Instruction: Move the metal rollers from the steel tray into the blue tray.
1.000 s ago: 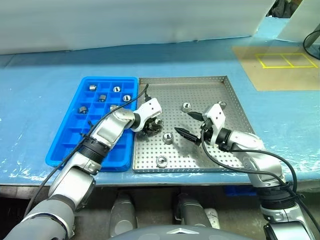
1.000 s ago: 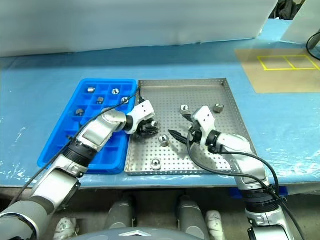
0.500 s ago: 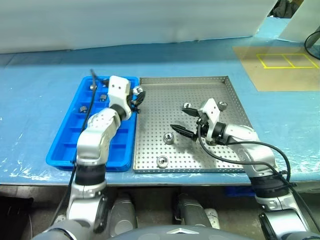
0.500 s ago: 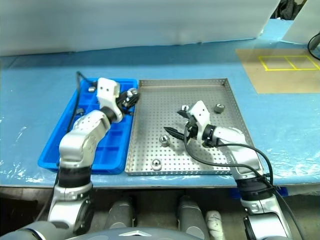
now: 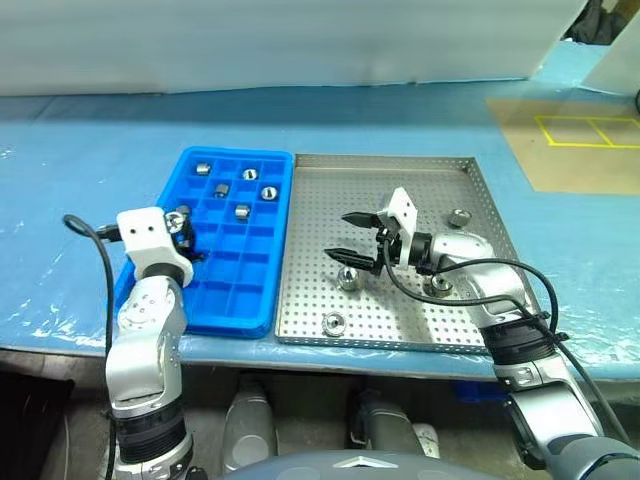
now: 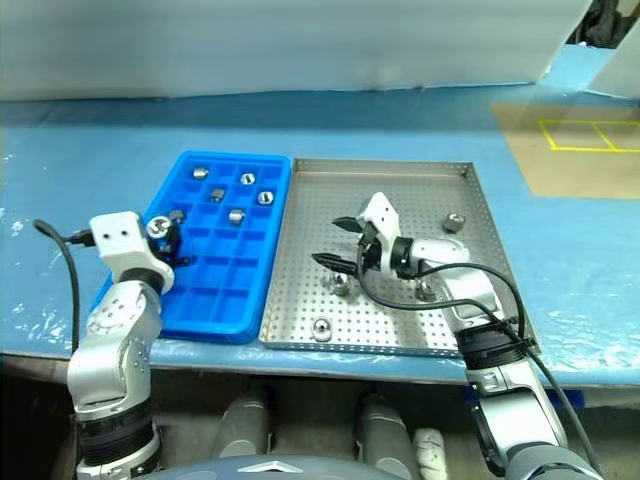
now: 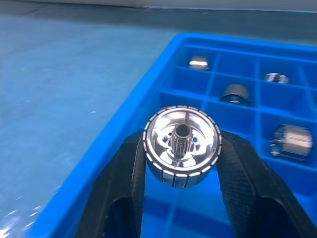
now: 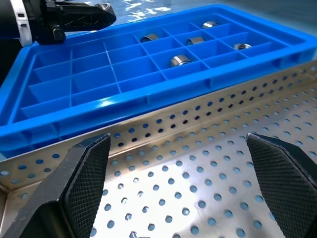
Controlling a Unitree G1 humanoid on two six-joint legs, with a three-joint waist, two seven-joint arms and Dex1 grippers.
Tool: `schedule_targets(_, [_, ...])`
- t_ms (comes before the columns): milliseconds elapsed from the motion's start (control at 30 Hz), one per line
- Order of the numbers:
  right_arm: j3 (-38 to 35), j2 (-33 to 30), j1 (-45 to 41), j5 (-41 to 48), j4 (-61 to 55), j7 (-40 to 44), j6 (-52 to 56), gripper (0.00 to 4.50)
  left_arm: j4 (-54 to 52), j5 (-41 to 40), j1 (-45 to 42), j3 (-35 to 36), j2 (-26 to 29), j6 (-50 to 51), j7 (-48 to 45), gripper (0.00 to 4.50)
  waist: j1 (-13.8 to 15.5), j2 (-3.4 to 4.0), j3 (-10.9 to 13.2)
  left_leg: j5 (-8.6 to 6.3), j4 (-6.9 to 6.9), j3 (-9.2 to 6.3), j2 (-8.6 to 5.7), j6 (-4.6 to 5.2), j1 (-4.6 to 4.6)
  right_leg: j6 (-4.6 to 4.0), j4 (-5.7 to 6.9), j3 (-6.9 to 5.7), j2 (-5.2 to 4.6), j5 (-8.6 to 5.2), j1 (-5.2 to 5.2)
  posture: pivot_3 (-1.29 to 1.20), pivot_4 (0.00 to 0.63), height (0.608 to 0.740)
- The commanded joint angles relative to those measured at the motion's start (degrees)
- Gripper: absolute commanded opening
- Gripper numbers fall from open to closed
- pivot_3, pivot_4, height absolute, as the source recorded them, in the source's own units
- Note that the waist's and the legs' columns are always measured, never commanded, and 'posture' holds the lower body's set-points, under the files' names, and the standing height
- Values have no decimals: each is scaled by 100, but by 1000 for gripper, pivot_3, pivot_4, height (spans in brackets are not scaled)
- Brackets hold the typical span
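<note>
My left gripper [image 5: 180, 220] is shut on a metal roller [image 7: 182, 145], holding it just above the left-hand column of the blue tray [image 5: 228, 292]. Several metal rollers lie in the blue tray's far compartments, one of them [image 5: 242, 211] near its middle. The steel tray [image 5: 400, 180] sits to the right of the blue tray and holds several rollers. My right gripper [image 5: 345, 237] hovers open over the steel tray's left half, with a roller [image 5: 348, 278] just in front of its lower finger. Other rollers lie at the tray's front [image 5: 333, 322] and right [image 5: 459, 217].
Both trays rest on a blue-covered table [image 5: 90, 180] whose front edge runs just below them. A brown mat with yellow tape squares [image 5: 580, 135] lies at the far right. A white wall [image 5: 300, 40] stands behind the table.
My left arm has swung from the steel tray's left part across to the blue tray's left side, carrying the roller. My right gripper has edged left, still open.
</note>
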Motion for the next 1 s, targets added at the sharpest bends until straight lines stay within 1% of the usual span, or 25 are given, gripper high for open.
schedule_targets(33, [-12,5,-122,1,-1,117,-139,4500,-371,-35,207,194,-7,-77,135,1704,35,-1,1,-1,0,0,0,1,-2,0,-2,0,0,0,0,165,150,740])
schedule_targets(300, [-51,-8,-88,-39,-24,145,-144,4500,-284,-236,371,229,-68,134,168,1704,50,-3,1,-1,0,-1,0,1,0,1,0,0,0,0,0,144,150,740])
schedule_targets(333, [-63,-17,-74,-39,-42,138,-137,4500,-264,-258,363,219,-63,155,164,2442,49,-3,1,-1,0,-1,1,1,0,1,0,0,1,0,0,140,150,740])
schedule_targets(433, [-103,-61,-6,-28,-117,110,-108,4500,-179,-311,273,170,-26,233,166,3344,47,-3,1,-1,0,-1,1,1,0,1,-1,0,1,0,-1,125,150,740])
schedule_targets(533, [-147,-112,63,-1,-224,69,-55,4500,-89,-327,113,129,-20,336,217,4440,34,-3,2,-1,0,-1,0,0,1,1,0,0,1,0,-1,102,150,740])
schedule_targets(633, [-259,-197,177,88,-413,43,15,4500,-14,-358,-156,-29,56,308,116,4440,22,-4,2,-1,0,-1,-1,0,1,2,1,1,1,0,-1,76,150,740])
schedule_targets(733, [-348,-289,308,166,-608,33,102,4500,67,-578,-435,-307,112,171,-223,4440,13,-4,2,-1,1,-1,-1,0,0,2,1,1,0,0,-1,36,150,740])
schedule_targets(867, [-540,-532,627,446,-1122,35,536,4500,272,-1048,-778,-973,240,-102,-1173,4440,-13,-4,2,0,1,0,-2,0,1,2,0,4,1,0,-1,-31,150,740])
schedule_targets(1000, [-673,-772,956,689,-1609,-17,936,4500,558,-1339,-1082,-1429,491,-232,-1944,4440,-65,-4,2,-1,-2,4,-2,1,3,2,0,9,2,0,-2,-81,150,740])
